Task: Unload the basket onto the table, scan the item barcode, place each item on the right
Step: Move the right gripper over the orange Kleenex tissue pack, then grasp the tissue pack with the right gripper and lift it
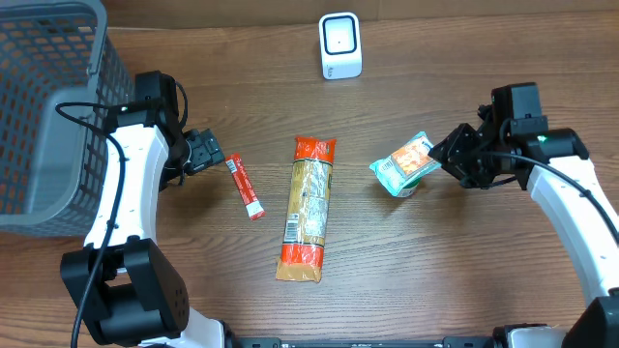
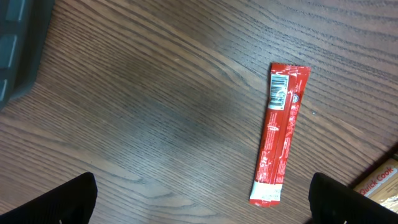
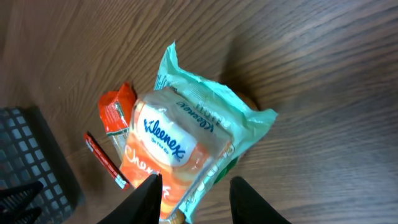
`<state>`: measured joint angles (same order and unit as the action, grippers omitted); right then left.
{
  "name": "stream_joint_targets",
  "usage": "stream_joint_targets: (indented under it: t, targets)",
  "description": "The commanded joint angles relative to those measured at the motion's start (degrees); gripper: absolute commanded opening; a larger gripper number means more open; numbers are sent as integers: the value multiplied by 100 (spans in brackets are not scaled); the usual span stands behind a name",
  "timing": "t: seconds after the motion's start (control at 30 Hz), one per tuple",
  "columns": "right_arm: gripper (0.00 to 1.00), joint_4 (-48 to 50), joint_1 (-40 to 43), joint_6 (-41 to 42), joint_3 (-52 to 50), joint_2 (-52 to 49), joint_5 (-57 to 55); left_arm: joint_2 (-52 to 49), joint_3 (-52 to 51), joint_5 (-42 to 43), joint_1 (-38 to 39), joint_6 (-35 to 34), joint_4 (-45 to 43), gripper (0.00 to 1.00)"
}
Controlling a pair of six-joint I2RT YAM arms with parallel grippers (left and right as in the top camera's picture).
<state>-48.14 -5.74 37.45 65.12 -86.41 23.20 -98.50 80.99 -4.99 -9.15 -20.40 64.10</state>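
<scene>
The Kleenex tissue pack (image 1: 406,164) (image 3: 186,143) sits right of centre on the wooden surface (image 1: 426,271), tilted. One end is near the part-open fingers of the right tool (image 1: 443,155) (image 3: 193,199). Whether its lower corner touches the wood cannot be told. The right wrist view shows "Kleenex" in blue script on a white oval, with an orange panel below it that the frame edge and the fingers cut off. The small print on the teal flap is too fine to read, and no barcode shows on the faces in view.

The white scanner (image 1: 340,45) stands at the far edge, well apart from the pack.

A long orange and tan snack packet (image 1: 308,208) lies lengthwise at the centre. A corner of it in the left wrist view reads "Quick Cook"; the rest of its lettering is too small to read.

To the left of it lies a red stick sachet (image 1: 245,187) (image 2: 277,134) with a barcode at one end. Its white print is illegible.

The left tool (image 1: 215,153) (image 2: 205,202) hovers near the sachet, fingers wide apart and empty. A grey mesh basket (image 1: 48,116) fills the left corner, partly out of frame.
</scene>
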Motion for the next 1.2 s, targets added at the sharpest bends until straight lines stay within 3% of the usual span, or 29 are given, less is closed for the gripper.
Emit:
stream_joint_targets:
  t: [0.0,0.67,0.87,1.03,1.17]
  targets:
    - [37,232,-116,179,-267,9,109,63,59,-33,-4,46,-4,100]
    - [35,955,-925,501,-516,2,-507,63,59,-33,-4,46,-4,100]
    - [4,970,-1001,496,-516,2,-667,63,59,-33,-4,46,-4,100]
    - [4,863,-951,374,-435,133,-527,63,59,-33,-4,46,-7,100]
    - [4,850,-831,-345,-310,597,109,63,59,-33,-4,46,-4,100]
